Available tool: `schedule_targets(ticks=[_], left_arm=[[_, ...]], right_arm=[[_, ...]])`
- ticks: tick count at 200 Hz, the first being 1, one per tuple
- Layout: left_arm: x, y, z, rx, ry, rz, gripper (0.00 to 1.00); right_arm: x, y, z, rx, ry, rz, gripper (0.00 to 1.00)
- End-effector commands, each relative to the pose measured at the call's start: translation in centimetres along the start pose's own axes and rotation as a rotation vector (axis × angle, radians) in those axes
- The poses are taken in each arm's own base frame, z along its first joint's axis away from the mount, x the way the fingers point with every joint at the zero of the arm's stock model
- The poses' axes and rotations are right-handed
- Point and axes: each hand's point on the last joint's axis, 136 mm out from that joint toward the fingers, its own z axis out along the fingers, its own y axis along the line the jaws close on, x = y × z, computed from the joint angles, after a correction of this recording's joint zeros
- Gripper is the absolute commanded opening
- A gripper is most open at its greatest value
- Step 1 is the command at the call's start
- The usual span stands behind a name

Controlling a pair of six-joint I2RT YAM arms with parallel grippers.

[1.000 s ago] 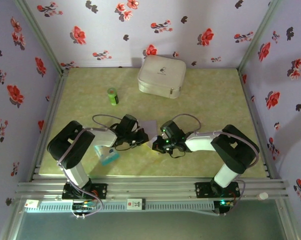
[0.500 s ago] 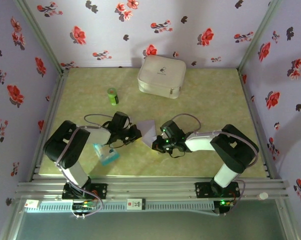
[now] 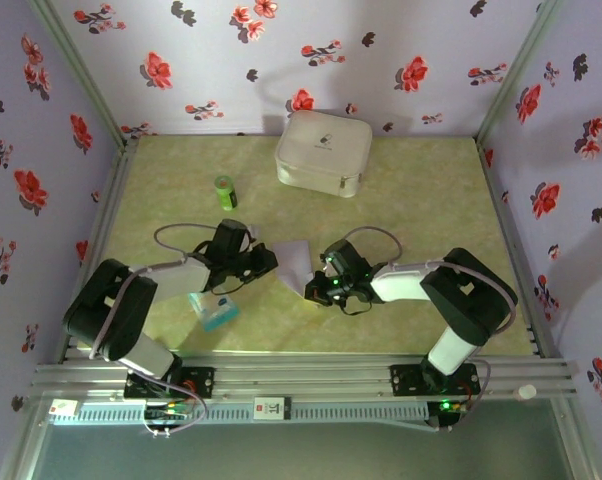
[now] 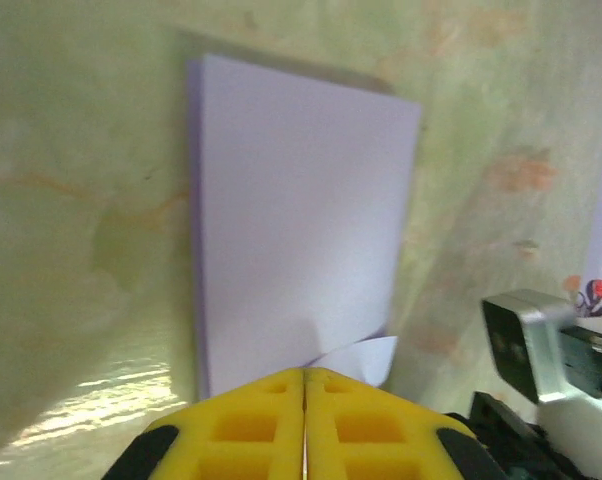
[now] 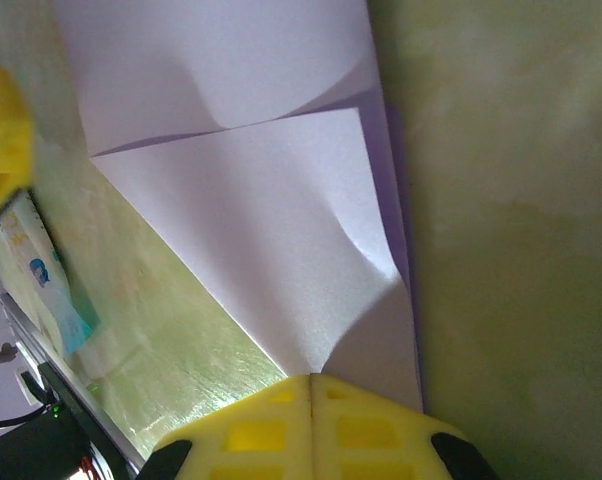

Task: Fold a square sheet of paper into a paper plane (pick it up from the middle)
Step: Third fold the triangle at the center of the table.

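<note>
Square sheet of paper (image 3: 293,262), partly folded, lies mid-desk (image 3: 431,200) between the left claw (image 4: 303,380) and right claw (image 5: 311,384), only the right one shut on its edge, with a blue-and-white packet (image 3: 213,311) near on its left and a white case (image 3: 323,152) and green bottle (image 3: 226,192) well behind.

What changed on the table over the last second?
The left gripper, shut, drew back leftward, uncovering more of the lavender paper. The right gripper stayed pinched on the paper's near right corner. White case, green bottle and blue-and-white packet did not move.
</note>
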Motion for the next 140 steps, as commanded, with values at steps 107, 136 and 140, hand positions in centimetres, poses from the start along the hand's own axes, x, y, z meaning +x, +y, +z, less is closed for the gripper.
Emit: schedule_targets(ticks=[107,136,140], left_arm=[[4.1,-0.4,3.4,-0.010,0.163,0.135,0.08],[4.8,2.8,3.7,-0.124,0.173,0.113,0.06],[5.0,3.2,3.6,-0.136,0.175,0.109,0.05]], right_arm=[[1.5,-4.3,0.1,0.149,0.070,0.057,0.02],[0.9,-2.7,-0.4,0.108,0.056,0.042,0.05],[0.6,-2.2,-0.5,0.097,0.048,0.036,0.05]])
